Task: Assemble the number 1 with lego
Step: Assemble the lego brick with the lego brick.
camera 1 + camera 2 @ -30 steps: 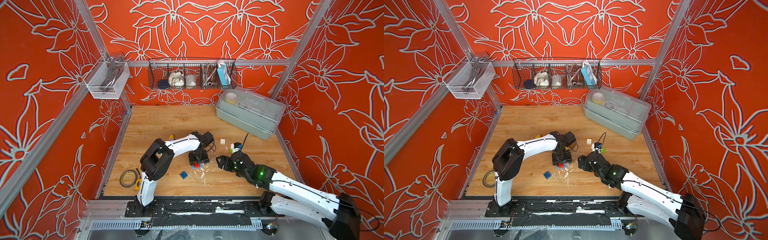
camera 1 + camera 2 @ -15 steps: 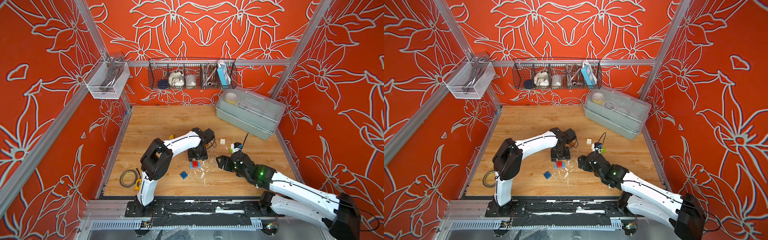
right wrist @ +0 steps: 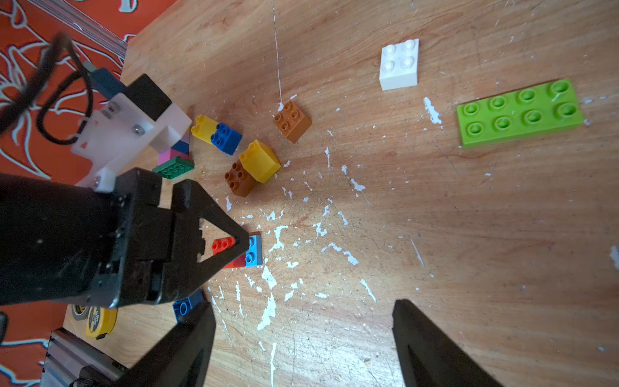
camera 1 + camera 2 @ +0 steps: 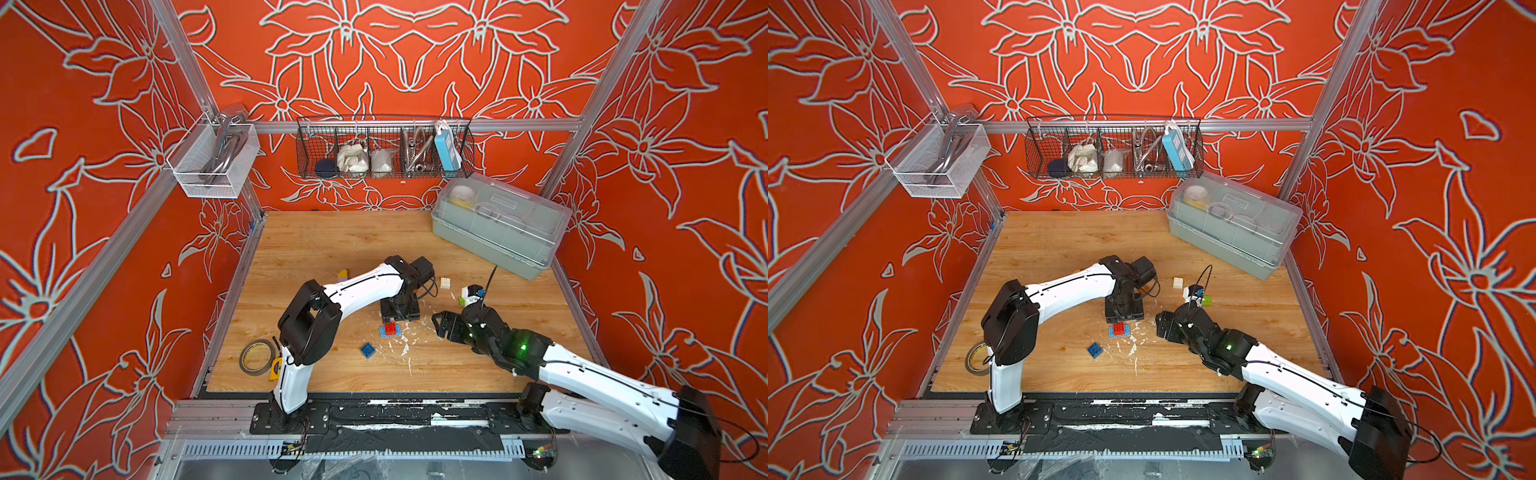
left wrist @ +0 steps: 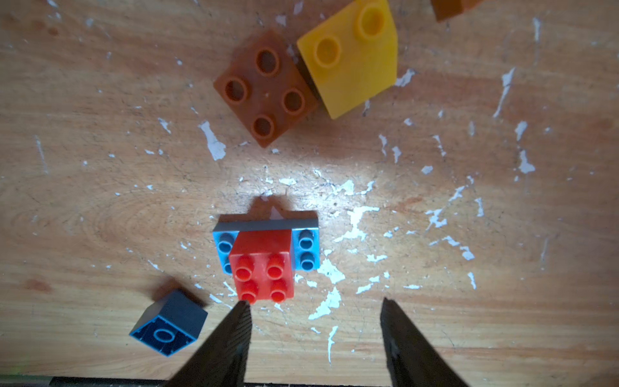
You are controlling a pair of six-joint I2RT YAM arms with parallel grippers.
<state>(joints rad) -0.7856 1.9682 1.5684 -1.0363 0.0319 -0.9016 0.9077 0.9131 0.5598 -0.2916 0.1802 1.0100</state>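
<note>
A red square lego brick (image 5: 263,264) sits pressed onto a light blue flat lego brick (image 5: 306,248) on the wooden table; both top views show the pair (image 4: 390,329) (image 4: 1119,329). My left gripper (image 5: 314,301) hangs just above and behind it, open, with bare wood between the fingers. One fingertip (image 5: 243,306) lines up with the red brick's near corner. A loose blue brick (image 5: 169,326) lies upside down nearby. A brown brick (image 5: 264,88) and a yellow brick (image 5: 350,57) touch farther off. My right gripper (image 3: 301,303) is open and empty, to the right of the pair (image 4: 440,324).
A white brick (image 3: 399,65) and a lime plate (image 3: 519,112) lie at the right. A cluster of yellow, blue, pink and green bricks (image 3: 217,132) sits under the left arm. Tape roll (image 4: 257,356), tape measure (image 4: 274,369), grey lidded box (image 4: 498,228), white flecks around.
My left gripper has lifted off the red brick, which stays on the light blue one, and its jaws have narrowed somewhat. The right arm has not moved.
</note>
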